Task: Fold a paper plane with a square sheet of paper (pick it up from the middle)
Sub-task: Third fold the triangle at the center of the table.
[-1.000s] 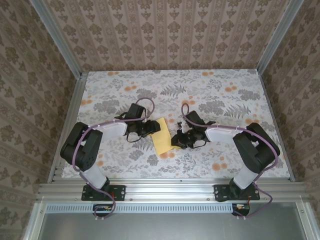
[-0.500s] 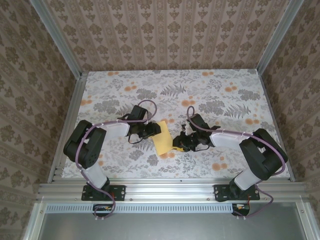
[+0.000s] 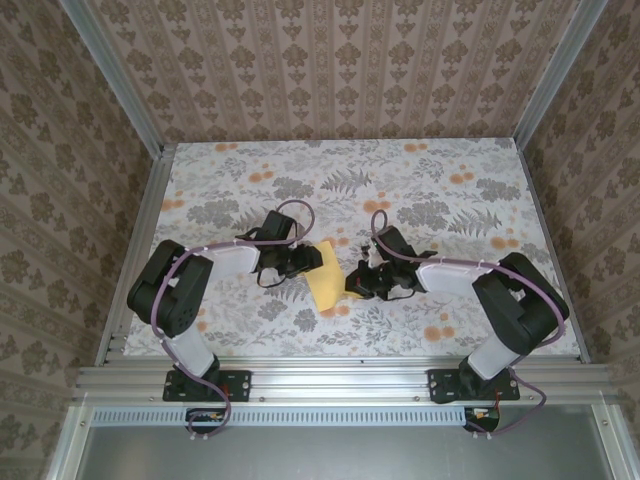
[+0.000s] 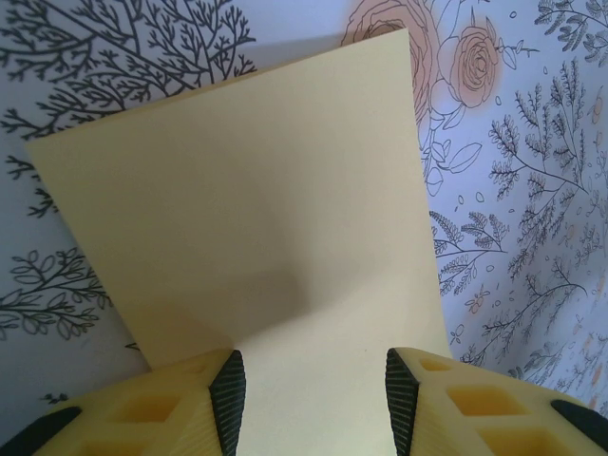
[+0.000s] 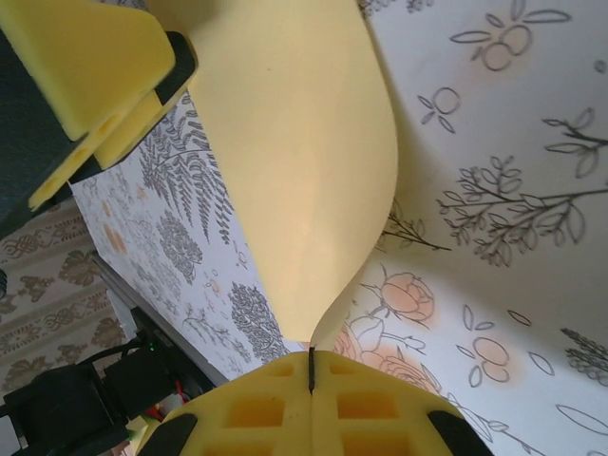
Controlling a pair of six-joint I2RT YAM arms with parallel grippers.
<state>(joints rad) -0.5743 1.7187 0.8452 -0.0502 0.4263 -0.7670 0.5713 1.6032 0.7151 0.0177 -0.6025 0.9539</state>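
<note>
Both arms have drawn in on the sheet (image 3: pixel 323 285), which lies mid-table (image 3: pixel 450 200) between them. Now the right gripper (image 5: pixel 311 366) is clamped on one edge, bowing it upward, while the left gripper (image 4: pixel 315 389) stands half-wide astride the opposite edge. The sheet looks thin, light and floppy, so it is best pinched gently at mid-edge or it will crease.

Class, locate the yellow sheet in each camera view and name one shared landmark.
Top external: yellow sheet mid-table, near picture centre.
Left wrist: centre, reaching down into the open left pincer.
Right wrist: curved band from top into the shut right pincer.
Shared landmark: orange printed flowers beside it.
</note>
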